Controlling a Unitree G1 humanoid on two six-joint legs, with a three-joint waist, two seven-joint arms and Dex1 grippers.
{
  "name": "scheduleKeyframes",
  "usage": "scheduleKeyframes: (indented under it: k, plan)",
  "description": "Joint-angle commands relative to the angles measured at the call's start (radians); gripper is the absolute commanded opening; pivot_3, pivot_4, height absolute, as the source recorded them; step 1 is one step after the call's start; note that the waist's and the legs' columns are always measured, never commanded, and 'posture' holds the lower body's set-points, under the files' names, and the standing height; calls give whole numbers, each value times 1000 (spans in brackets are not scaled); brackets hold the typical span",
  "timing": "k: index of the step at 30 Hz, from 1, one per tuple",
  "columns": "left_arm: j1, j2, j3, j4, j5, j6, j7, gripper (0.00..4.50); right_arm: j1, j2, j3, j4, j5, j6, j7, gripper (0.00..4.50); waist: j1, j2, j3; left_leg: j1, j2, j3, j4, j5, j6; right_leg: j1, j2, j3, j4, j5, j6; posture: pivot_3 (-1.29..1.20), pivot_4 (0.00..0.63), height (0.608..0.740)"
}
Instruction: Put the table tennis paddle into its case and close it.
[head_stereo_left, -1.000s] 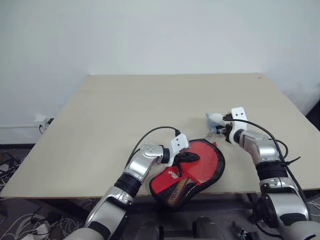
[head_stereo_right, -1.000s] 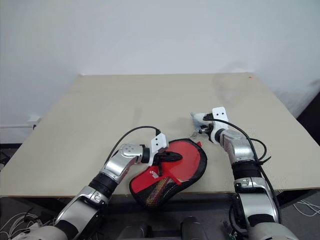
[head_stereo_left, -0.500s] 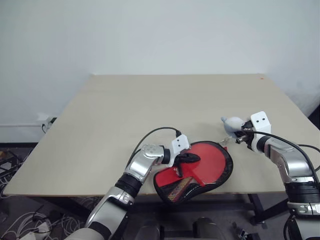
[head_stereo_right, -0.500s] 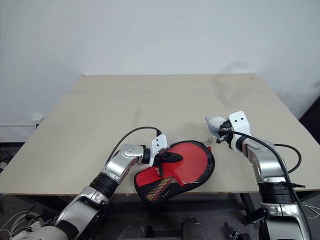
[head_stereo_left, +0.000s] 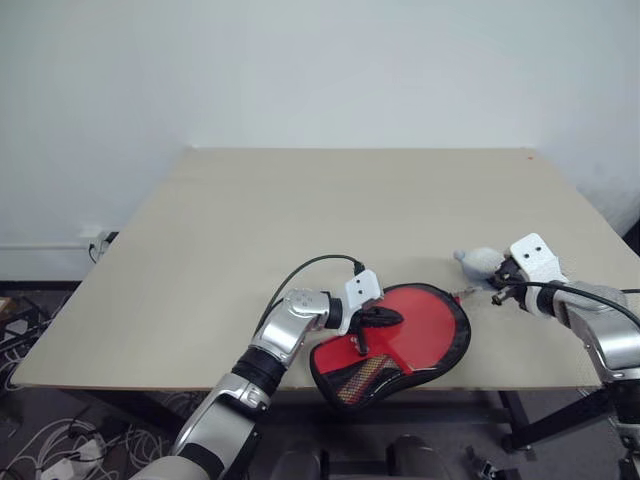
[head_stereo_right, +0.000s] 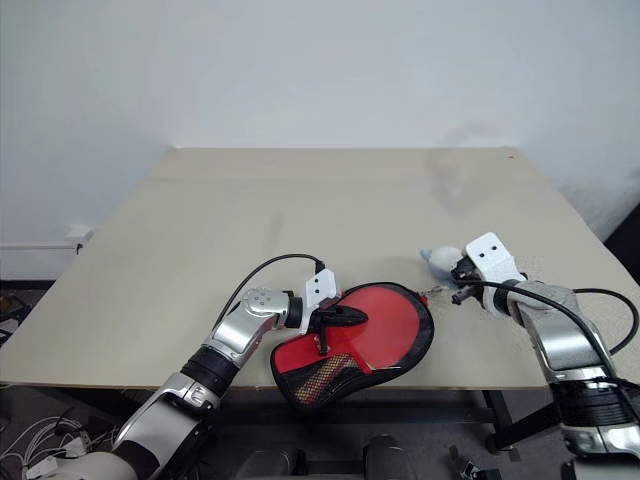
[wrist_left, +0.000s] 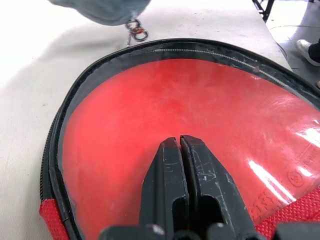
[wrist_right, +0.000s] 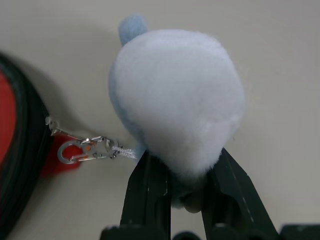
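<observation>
Our left arm reaches in from the near edge, bent inward; left gripper (wrist_left: 179, 150) fully closed, tips pressed flat on the case (head_stereo_left: 425, 325), which lies at the near table (head_stereo_left: 300, 200) edge. Right arm out wide; right gripper (wrist_right: 182, 172) pinches the white plush charm (wrist_right: 177, 100), clipped to the case's zipper.

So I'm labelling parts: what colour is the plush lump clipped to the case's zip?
White with pale blue, clearest in the right wrist view: plush lump, case.
</observation>
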Motion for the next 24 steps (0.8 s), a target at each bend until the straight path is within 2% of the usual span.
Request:
scheduleKeyframes:
  k: [1, 24]
  plan:
    - [7, 9, -10, 24, 17, 11, -3, 0, 22, -69, -24, -74, -32, -31, 34, 378, 0, 0, 0, 0, 0, 0, 0, 0, 0, 0, 0, 0, 0, 0, 0, 0, 0, 740]
    - [6, 4, -15, 26, 23, 11, -5, 0, 204, -216, -122, -276, 60, -52, 266, 378, 1, -5, 3, 0, 1, 0, 0, 0, -1, -1, -1, -1, -1, 0, 0, 0, 0, 740]
